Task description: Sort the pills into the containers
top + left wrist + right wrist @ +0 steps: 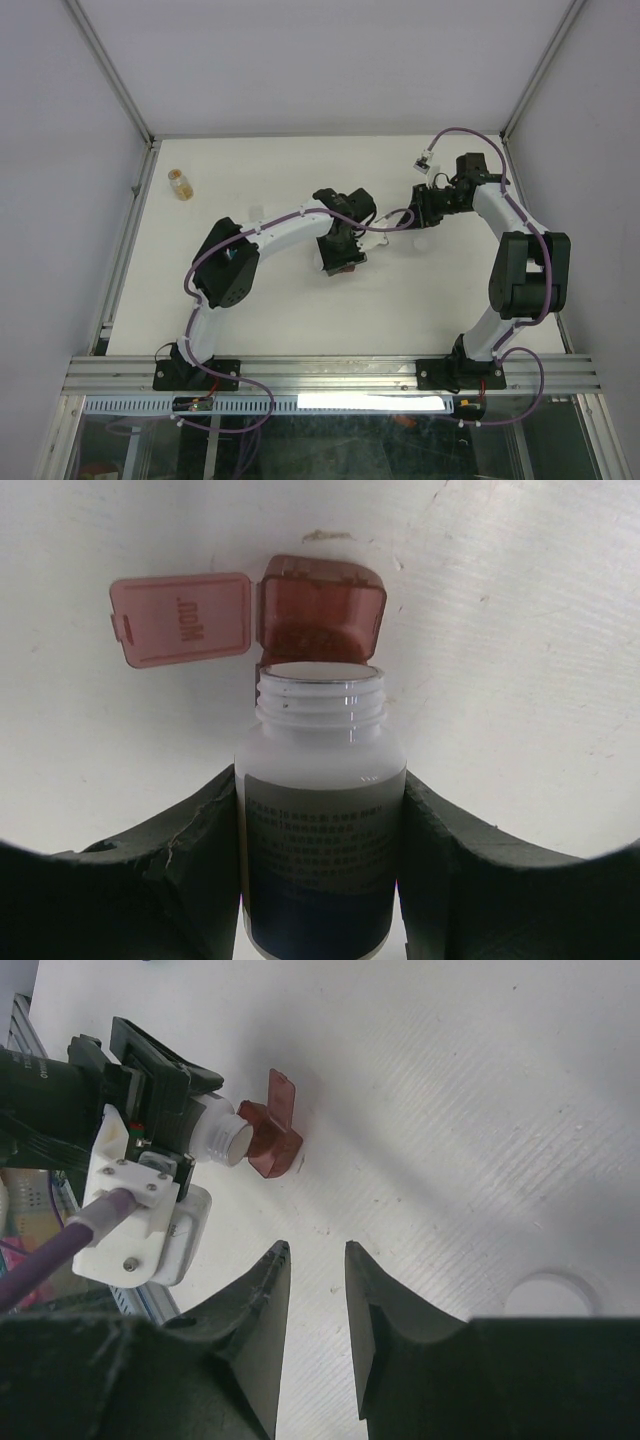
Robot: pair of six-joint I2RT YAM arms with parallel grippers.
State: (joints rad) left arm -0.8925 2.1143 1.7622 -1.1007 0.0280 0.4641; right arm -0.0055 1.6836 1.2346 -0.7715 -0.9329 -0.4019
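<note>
bottle mouth lined up on the open red box

my left gripper is clamped on the white bottle, tipped so its uncapped mouth sits right at the dark red container. the container's lid lies folded flat aside, i reckon so pills can drop in. the right gripper hangs empty, jaws narrow, beside the white cap. no teal box in view.

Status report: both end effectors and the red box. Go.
Left end effector shut on bottle, mouth at open red box. Right end effector open, empty. Nothing blocking the box.
</note>
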